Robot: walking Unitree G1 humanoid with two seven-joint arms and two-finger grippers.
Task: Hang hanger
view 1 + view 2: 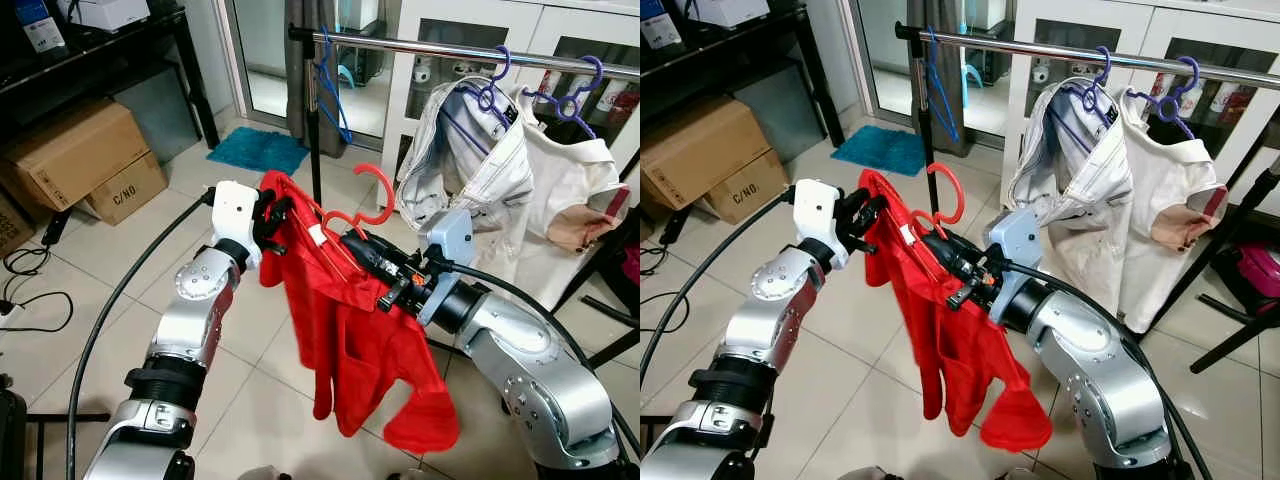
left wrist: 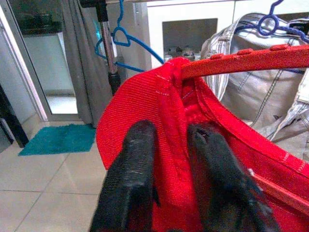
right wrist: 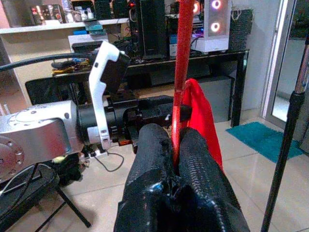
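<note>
A red garment [image 1: 350, 350] hangs on a red hanger [image 1: 375, 195] whose hook points up, below and in front of the metal clothes rail [image 1: 470, 50]. My left gripper [image 1: 275, 225] is shut on the garment's shoulder at the hanger's left end; its fingers [image 2: 130, 174] pinch the red cloth. My right gripper [image 1: 355, 250] is shut on the hanger's red bar [image 3: 182, 72] near the hook. The rail stands higher and farther than the hook.
On the rail hang an empty blue hanger [image 1: 330, 80] at the left and two white garments [image 1: 500, 170] on purple hangers at the right. The rail's upright post [image 1: 314, 130] stands just behind the red garment. Cardboard boxes [image 1: 80, 160] and a teal mat [image 1: 260, 150] lie left.
</note>
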